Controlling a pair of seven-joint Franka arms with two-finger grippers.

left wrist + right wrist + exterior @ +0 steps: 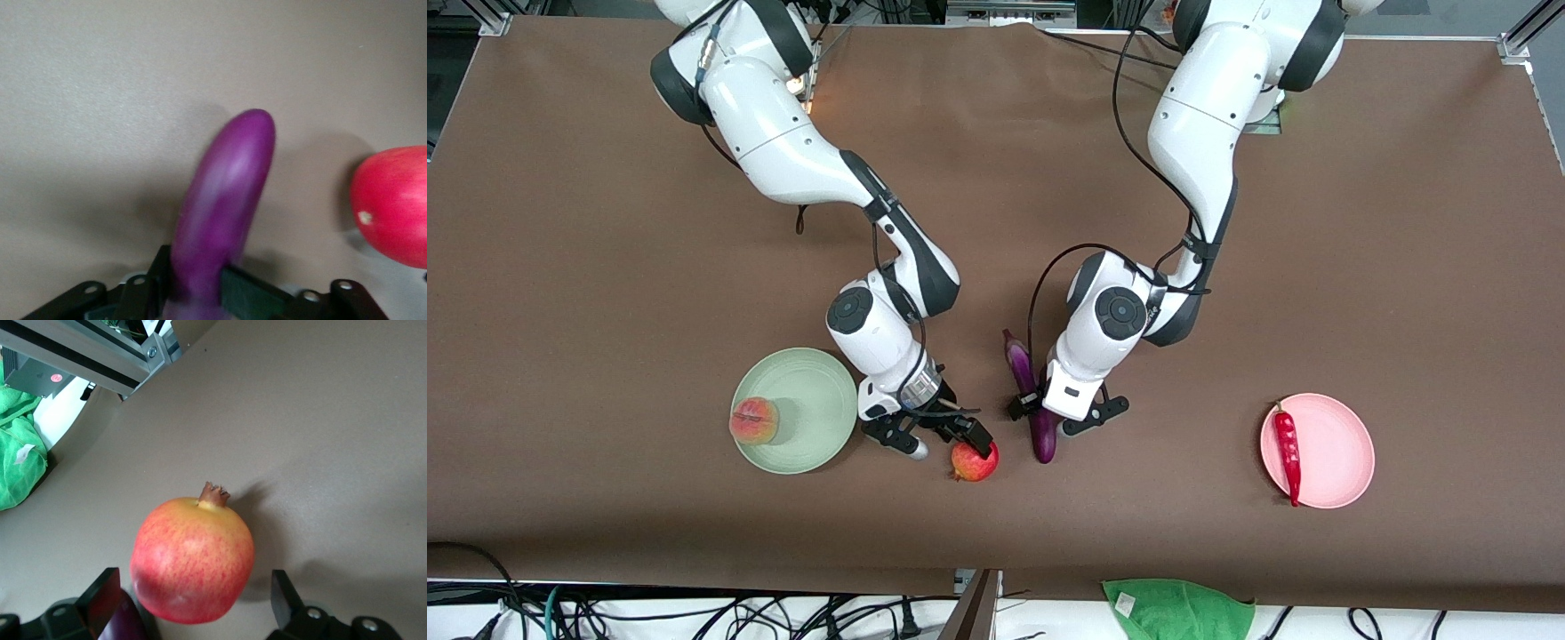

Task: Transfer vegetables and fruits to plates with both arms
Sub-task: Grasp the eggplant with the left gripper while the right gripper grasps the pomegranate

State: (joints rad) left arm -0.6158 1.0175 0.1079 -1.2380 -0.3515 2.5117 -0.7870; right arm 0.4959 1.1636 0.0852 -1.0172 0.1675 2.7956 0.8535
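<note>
While the left hand (200, 293) pinches the glossy purple eggplant (223, 213), the right hand (190, 600) gapes around the red-yellow crowned pomegranate (192, 560).

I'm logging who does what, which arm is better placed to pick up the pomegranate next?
Right. The right gripper has open fingers on either side of the pomegranate, while the left gripper is closed on the eggplant.

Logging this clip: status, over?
Left pincer shut on eggplant. Right pincer open astride pomegranate. Peach, chili plated. Nothing blocking.
</note>
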